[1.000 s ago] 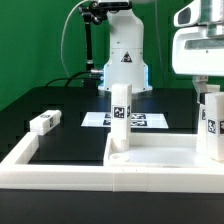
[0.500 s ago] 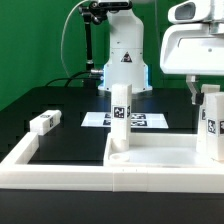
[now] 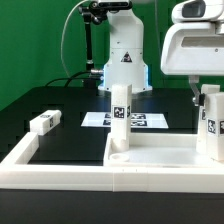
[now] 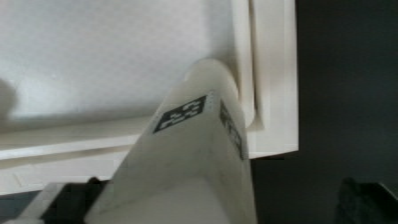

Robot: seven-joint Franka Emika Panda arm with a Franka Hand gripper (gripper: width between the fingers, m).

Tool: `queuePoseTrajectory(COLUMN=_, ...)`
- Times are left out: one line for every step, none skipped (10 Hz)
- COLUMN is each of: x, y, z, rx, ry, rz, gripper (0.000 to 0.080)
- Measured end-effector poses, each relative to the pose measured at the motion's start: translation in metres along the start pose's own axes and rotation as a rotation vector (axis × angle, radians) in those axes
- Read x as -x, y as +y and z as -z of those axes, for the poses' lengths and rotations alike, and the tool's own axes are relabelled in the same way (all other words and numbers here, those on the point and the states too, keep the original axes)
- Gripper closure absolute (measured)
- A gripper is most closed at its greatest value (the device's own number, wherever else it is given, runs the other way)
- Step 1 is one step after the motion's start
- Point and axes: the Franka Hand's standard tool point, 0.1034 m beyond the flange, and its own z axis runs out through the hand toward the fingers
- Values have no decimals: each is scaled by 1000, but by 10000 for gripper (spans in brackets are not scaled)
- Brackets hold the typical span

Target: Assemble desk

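Q. When viewed from the exterior camera, places the tabletop panel (image 3: 160, 158) where?

A. Lies flat at the front, hollows upward, tucked into the corner of the white rim (image 3: 40, 152). Bears three tagged legs, all upright: the middle leg (image 3: 121, 112) at the far corner toward the exterior view's left, the right leg (image 3: 212, 125) against the exterior view's right edge, another just behind it.

Q. And puts the loose leg (image 3: 44, 122) where?

A. Rests on its side on the black table (image 3: 75, 105), well apart from the panel, toward the exterior view's left, near the rim.

Q. Shows the gripper (image 4: 217, 204) in what state?

A. Hangs directly over the right leg. Holds the fingers (image 4: 68, 204) spread, per the wrist view, with the leg between them: one just beside the leg, the other clearly apart from it. Grips nothing. Looking down, catches the leg's square tag and the panel's raised edge just beside it.

Q. Includes what beyond the desk parts?

A. Shows the marker board (image 3: 150, 121) flat on the black table behind the middle leg, and the arm's white base (image 3: 125, 60) farther back, against a green backdrop.
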Motion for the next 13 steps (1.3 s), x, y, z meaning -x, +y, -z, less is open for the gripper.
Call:
queuePoseTrajectory(x=0, y=1, z=0, rx=4, ry=0, rz=57, gripper=150)
queuePoseTrajectory(x=-1, y=3, z=0, rx=4, ry=0, rz=74, gripper=150)
queuePoseTrajectory(x=-1, y=4, z=0, rx=5, ry=0, rz=75, gripper=240)
queuePoseTrajectory(x=-1, y=4, z=0, rx=5, ry=0, rz=73, gripper=434)
queuePoseTrajectory(x=-1, y=4, z=-1, rx=4, ry=0, rz=73, gripper=510)
queuePoseTrajectory(x=-1, y=4, z=-1, rx=5, ry=-1, rz=64, gripper=510)
queuePoseTrajectory(x=-1, y=4, z=-1, rx=5, ry=-1, rz=45, gripper=510)
queuePoseTrajectory(x=-1, y=5, z=-1, rx=5, ry=-1, rz=45, gripper=510)
queuePoseTrajectory(x=-1, y=5, z=-1, rx=5, ry=-1, rz=-11, gripper=510)
queuePoseTrajectory(x=-1, y=5, z=-1, rx=4, ry=-1, rz=-96, gripper=510)
queuePoseTrajectory(x=-1, y=7, z=-2, rx=0, ry=-3, rz=-239, gripper=510)
queuePoseTrajectory(x=-1, y=8, z=-2, rx=-1, ry=-3, rz=-344, gripper=510)
queuePoseTrajectory(x=0, y=6, z=-3, rx=-3, ry=-2, rz=-445, gripper=510)
